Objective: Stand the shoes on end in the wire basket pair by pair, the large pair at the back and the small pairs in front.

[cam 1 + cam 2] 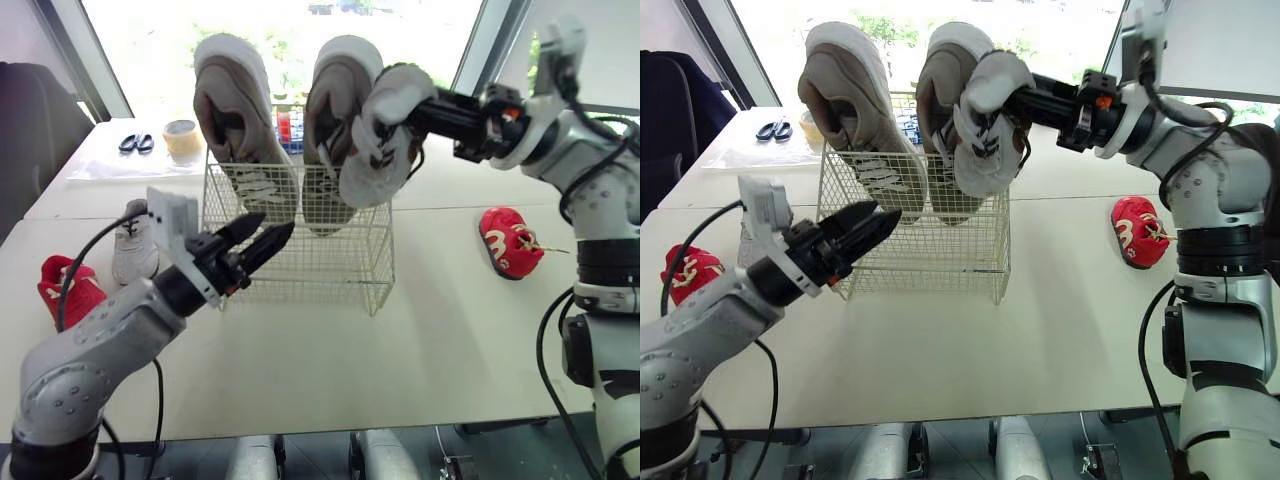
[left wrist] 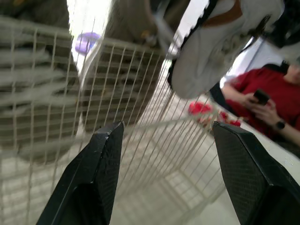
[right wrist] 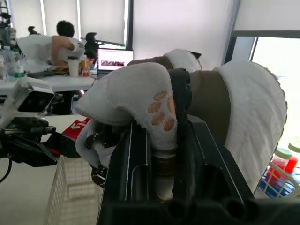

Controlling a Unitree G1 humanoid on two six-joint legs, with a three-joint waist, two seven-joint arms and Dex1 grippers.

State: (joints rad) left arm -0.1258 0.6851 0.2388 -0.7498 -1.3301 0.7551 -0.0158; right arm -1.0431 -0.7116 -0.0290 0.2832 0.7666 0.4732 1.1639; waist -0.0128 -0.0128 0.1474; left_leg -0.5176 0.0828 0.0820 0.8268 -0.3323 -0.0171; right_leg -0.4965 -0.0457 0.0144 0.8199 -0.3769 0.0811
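On the left of the table (image 1: 440,330) lie a small red shoe (image 1: 68,288) and, just beside it, a small white shoe (image 1: 133,243). Farther back there are scissors (image 1: 136,142) and a roll of tape (image 1: 182,137).

The left gripper (image 1: 275,225) hangs above the table at the front left corner of the wire basket (image 1: 330,262). Its jaws are spread apart and hold nothing, with the mesh of the basket showing between them in the left wrist view.

The large pair stands on end side by side at the back of the basket, the left large shoe (image 1: 238,115) and the right large shoe (image 1: 335,110). Both rise well above the rim, and the front of the basket holds no shoe.

Over the basket's right side hangs another small white shoe (image 1: 385,135), one end pointing down and close in front of the right large shoe; whether the two touch cannot be told. The right gripper (image 1: 418,108) reaches in from the right with its jaws clenched on this shoe's upper end — the right wrist view shows the fingers (image 3: 138,154) pinching its white edge.

Well apart on the right of the table lies a second small red shoe (image 1: 510,240).
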